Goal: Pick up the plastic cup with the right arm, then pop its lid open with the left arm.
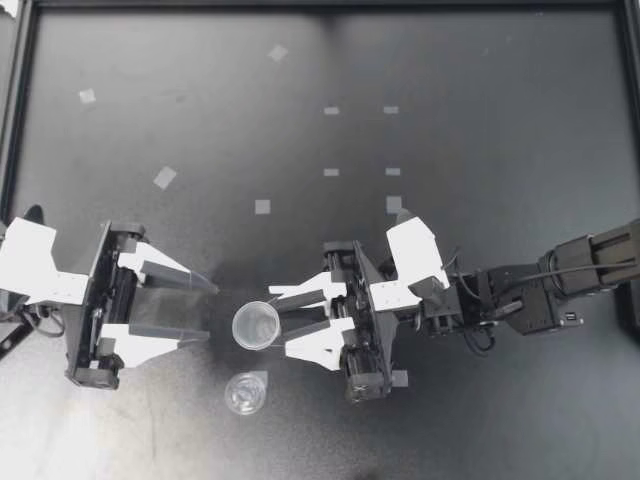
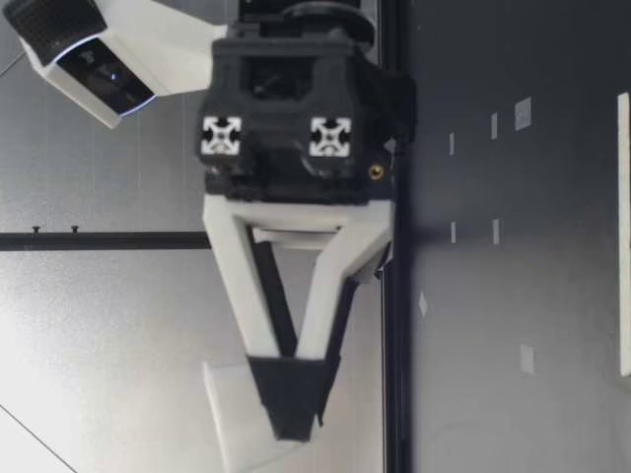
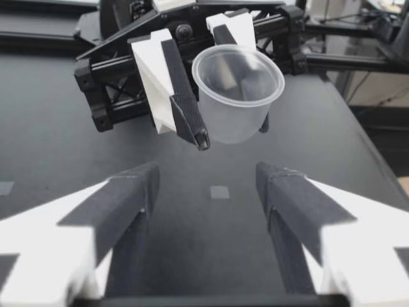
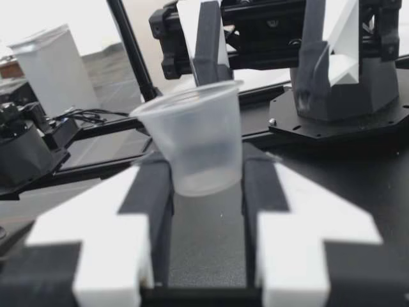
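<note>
Your right gripper (image 1: 281, 320) pinched a clear cup (image 1: 256, 325) between both fingers, upright. Your left gripper (image 1: 210, 312) faced it with fingers spread, and a second cup (image 1: 244, 392) stood nearby.

Lower centre: a milky translucent cup (image 1: 256, 325), a clear second cup (image 1: 245, 393); white-and-black right hand (image 1: 278, 321) and left hand (image 1: 210, 312); black tabletop (image 1: 480, 150) flecked with pale grey tape squares (image 1: 262, 207).

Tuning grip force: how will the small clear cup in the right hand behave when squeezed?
The cup looks thin and translucent, so probably light and easily crushed. Its smooth, tapered wall might slip from the right hand.
</note>
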Robot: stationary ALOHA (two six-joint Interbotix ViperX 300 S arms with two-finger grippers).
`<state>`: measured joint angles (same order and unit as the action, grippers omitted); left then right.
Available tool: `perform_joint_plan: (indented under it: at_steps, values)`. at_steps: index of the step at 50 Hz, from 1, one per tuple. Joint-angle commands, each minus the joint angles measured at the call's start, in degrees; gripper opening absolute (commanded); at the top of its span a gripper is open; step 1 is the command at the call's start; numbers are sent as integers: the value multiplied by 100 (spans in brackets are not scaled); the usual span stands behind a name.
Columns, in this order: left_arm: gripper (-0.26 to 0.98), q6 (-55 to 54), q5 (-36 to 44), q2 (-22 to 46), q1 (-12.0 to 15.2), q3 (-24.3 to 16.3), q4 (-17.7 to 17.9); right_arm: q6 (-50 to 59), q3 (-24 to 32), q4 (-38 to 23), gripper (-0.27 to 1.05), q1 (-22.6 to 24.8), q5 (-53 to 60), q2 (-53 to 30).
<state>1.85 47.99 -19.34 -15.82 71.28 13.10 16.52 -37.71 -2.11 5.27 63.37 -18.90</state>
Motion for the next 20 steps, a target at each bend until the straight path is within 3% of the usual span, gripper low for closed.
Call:
perform_joint_plan:
  at_steps: [1,10,20]
  values:
    - [57,9,-44,-26,-9,-53,-18,-18,79,-18,27,18,18,105]
    - [57,62,-220,-26,-9,-62,-18,-413,79,-308,27,9,18,123]
    - [57,246,-299,-26,0,-62,-18,-1687,79,-492,27,18,-229,149]
